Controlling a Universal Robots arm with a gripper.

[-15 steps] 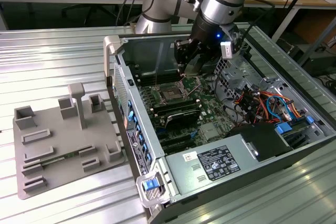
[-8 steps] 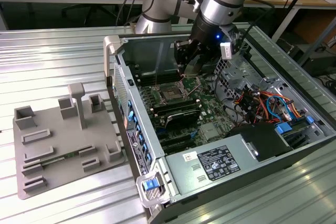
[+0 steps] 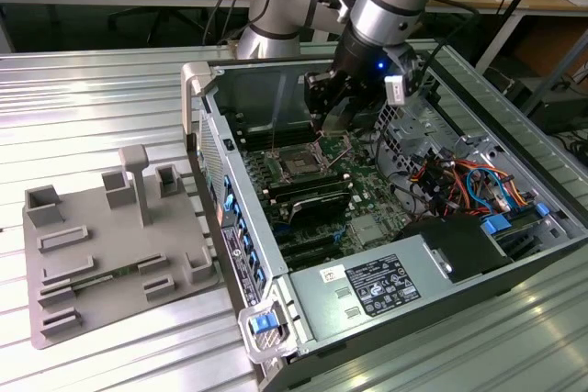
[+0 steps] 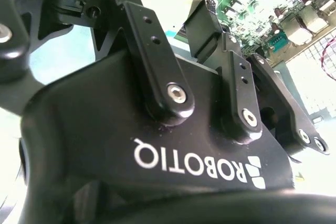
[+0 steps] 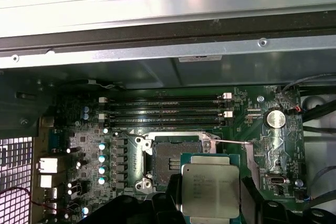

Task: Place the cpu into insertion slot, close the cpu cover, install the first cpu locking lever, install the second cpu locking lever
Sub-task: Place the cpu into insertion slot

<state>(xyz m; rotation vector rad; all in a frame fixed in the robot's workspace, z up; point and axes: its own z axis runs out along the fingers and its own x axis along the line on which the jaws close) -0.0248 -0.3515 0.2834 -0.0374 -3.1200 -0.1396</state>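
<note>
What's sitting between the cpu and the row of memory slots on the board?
In the first wrist view the open insertion slot lies between the cpu and the memory slots, partly covered by the cpu.

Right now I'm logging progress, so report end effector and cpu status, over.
End effector shut on cpu. Cpu held near the insertion slot, not yet seated. Slot uncovered, nothing seen blocking it.
</note>
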